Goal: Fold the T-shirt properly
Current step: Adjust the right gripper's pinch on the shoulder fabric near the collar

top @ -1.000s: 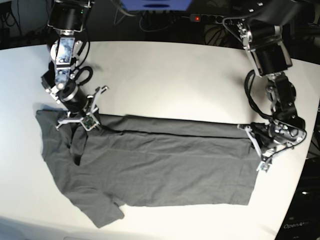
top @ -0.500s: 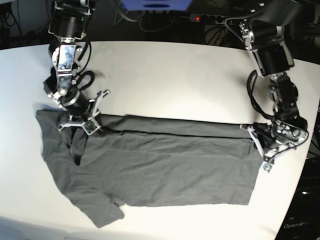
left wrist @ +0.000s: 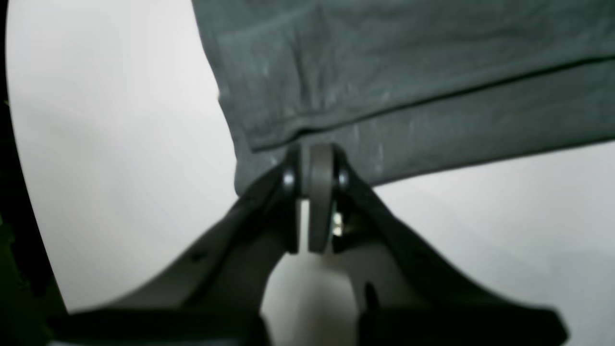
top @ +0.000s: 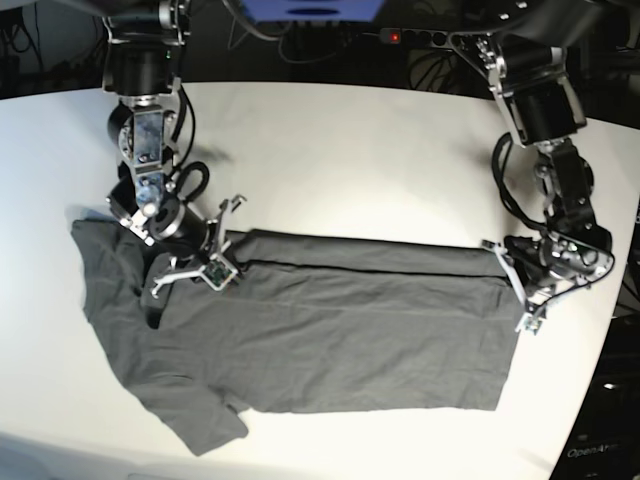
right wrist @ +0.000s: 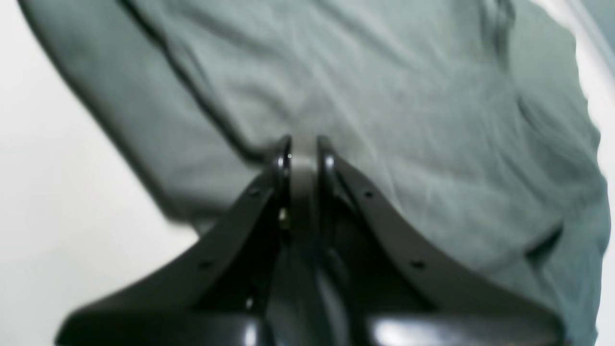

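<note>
Lay spread flat on the white surface (top: 350, 150): the T-shirt (top: 320, 340), far edge folded over. Left claw (left wrist: 312, 166) shut and empty above its hem corner; right claw (right wrist: 302, 154) shut and empty above fabric near the collar end.

Count: 1 shirt, 2 arms, 2 grippers, 1 table

1 T-shirt (top: 320, 330), dark grey, the only garment, w/ 1 sleeve plainly in view at its near-left corner; 2 robot arms, 1 per side of base view; 2 grippers – left gripper (top: 522, 298) & right gripper (top: 205, 262), each w/ 2 fingers pressed together; 1 white table (top: 360, 160); 1 power strip (top: 415, 37) behind it w/ 1 red light lit
</note>
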Robot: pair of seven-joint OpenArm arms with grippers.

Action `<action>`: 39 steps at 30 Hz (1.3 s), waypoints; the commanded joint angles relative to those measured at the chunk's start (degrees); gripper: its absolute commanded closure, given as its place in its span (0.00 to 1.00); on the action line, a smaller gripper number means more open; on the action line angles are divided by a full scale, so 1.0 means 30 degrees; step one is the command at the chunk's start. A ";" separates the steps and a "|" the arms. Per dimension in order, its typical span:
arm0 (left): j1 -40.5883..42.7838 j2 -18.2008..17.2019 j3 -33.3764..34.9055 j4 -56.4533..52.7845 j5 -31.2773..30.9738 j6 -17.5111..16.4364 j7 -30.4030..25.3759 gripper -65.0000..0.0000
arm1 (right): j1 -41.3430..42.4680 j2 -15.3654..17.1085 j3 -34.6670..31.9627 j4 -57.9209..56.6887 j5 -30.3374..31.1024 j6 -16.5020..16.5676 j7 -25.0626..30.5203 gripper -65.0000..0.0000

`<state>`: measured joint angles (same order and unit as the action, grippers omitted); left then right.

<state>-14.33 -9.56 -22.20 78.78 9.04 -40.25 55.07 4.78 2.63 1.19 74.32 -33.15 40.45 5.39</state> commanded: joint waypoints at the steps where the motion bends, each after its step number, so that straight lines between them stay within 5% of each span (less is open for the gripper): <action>1: -0.0543 -0.0256 -0.0030 0.0362 -0.0126 0.0083 -0.0349 0.95 | 0.0357 0.0104 0.0057 0.0236 0.0250 -0.0149 0.0417 0.97; 23: -0.0279 -0.0139 0.0029 0.0391 -0.0273 0.0083 -0.0554 0.95 | -0.1607 0.0807 0.0292 0.3225 -0.3471 -0.0149 0.0417 0.97; 39: -0.0250 -0.0139 0.0029 0.0362 -0.0302 0.0083 -0.0583 0.95 | -0.2046 0.0895 0.2841 0.3928 -0.3559 -0.0149 0.0504 0.96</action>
<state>-13.76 -9.39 -22.13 78.85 8.60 -40.25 54.54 -2.13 4.89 9.56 84.88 -44.49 40.51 5.56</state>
